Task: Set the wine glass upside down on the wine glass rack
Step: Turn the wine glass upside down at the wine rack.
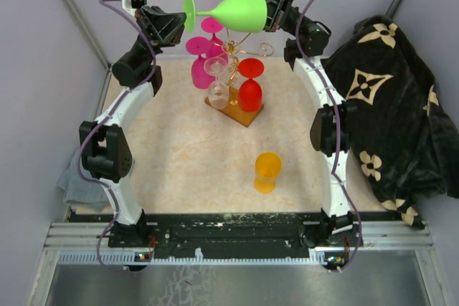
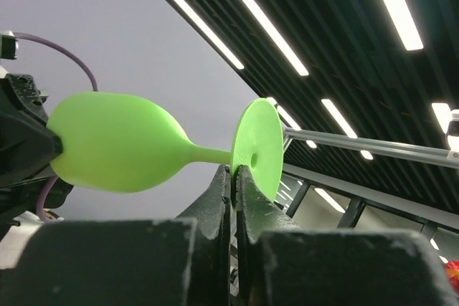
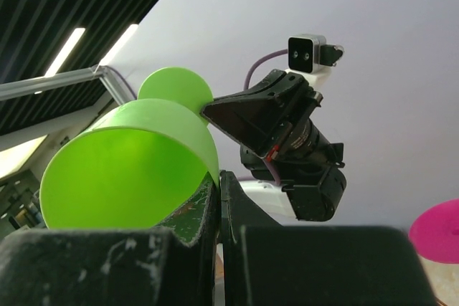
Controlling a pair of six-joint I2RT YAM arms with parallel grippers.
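Sideways wine glass (image 1: pixel 240 11); spans left claw (image 1: pixel 184 25), right claw (image 1: pixel 267 16)

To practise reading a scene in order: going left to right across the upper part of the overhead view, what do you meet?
left claw → green wine glass → right claw → black patterned blanket

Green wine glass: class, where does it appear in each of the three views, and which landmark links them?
Top external: top centre, green wine glass lying sideways, foot pointing left.
Left wrist: left of centre, foot pinched by left end effector.
Right wrist: lower left, rim pinched by right end effector.
Shared landmark: its round foot, visible in all three.
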